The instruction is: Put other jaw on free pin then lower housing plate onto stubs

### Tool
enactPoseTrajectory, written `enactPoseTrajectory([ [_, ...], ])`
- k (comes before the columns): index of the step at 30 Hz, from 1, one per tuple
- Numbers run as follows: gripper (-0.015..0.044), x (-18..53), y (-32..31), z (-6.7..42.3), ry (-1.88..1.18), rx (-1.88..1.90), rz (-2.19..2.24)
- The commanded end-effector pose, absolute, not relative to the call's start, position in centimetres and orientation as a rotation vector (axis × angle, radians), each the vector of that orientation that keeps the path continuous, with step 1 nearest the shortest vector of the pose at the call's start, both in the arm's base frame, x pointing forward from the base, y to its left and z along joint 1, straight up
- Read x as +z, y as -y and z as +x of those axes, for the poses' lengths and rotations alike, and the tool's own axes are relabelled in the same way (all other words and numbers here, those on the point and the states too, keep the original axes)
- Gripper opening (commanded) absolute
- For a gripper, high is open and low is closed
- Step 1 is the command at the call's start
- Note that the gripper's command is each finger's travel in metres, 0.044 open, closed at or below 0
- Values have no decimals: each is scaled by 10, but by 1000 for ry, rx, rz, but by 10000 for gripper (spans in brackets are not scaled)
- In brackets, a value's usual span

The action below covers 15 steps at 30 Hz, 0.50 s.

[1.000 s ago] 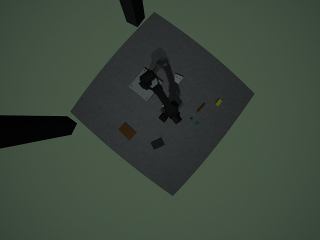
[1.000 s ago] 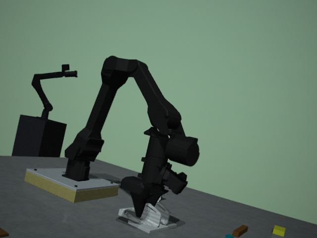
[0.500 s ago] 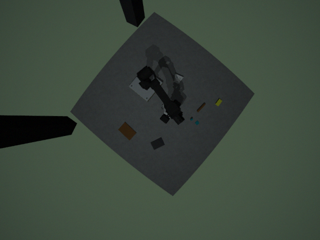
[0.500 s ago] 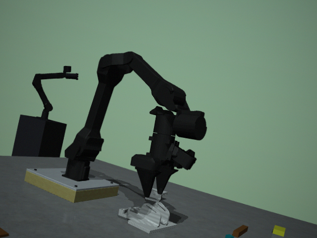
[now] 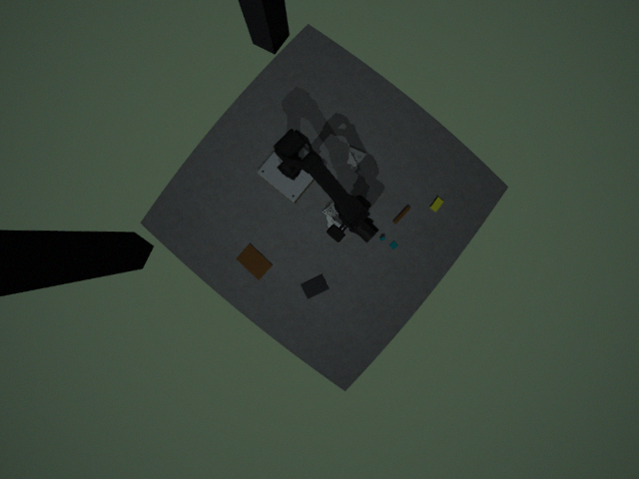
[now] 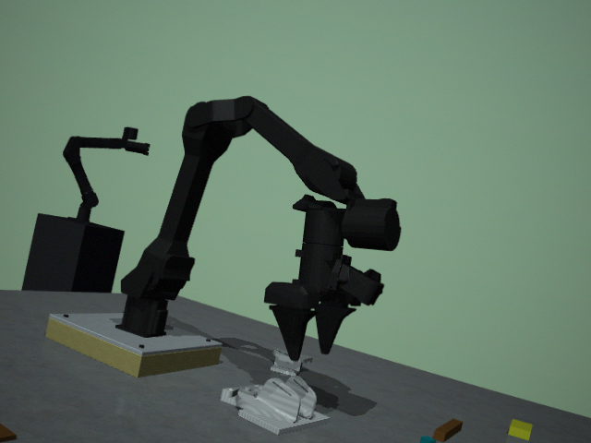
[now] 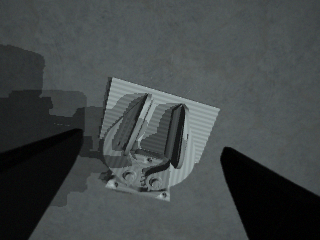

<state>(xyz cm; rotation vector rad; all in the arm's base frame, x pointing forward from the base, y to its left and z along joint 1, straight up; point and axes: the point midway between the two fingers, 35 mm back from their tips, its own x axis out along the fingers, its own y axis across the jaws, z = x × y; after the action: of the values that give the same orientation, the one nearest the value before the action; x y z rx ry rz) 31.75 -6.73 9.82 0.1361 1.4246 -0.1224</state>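
The pale ribbed base (image 7: 206,122) (image 6: 278,429) lies on the table. Two pale jaws stand over it side by side: the left jaw (image 7: 131,125) and the right jaw (image 7: 176,137) in the wrist view, their blades a gap apart. Their rear ends come together beside two round bosses, with small teeth between them; whether the teeth fully mesh is too small to tell. The housing plate (image 6: 285,365) (image 5: 355,157) lies apart on the table, behind the base in the exterior view. My gripper (image 6: 310,355) (image 7: 155,144) is open and empty, above the jaws and clear of them.
The arm's mounting board (image 6: 178,365) (image 5: 294,188) is behind the base. An orange-brown block (image 5: 254,260) and a dark block (image 5: 315,285) lie on one side. A brown bar (image 5: 401,214) (image 6: 447,430), a yellow block (image 5: 436,204) (image 6: 520,429) and two small teal pieces lie on the other.
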Motion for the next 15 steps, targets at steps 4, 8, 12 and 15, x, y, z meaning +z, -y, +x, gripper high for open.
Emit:
enactPoseTrajectory([
  [4, 440, 99, 36, 320, -1429, -194, 244],
  [8, 440, 100, 15, 320, -1432, -247, 314],
  [12, 440, 100, -6, 319, -1434, -301, 382],
  [15, 440, 100, -22, 317, -1435, -343, 432],
])
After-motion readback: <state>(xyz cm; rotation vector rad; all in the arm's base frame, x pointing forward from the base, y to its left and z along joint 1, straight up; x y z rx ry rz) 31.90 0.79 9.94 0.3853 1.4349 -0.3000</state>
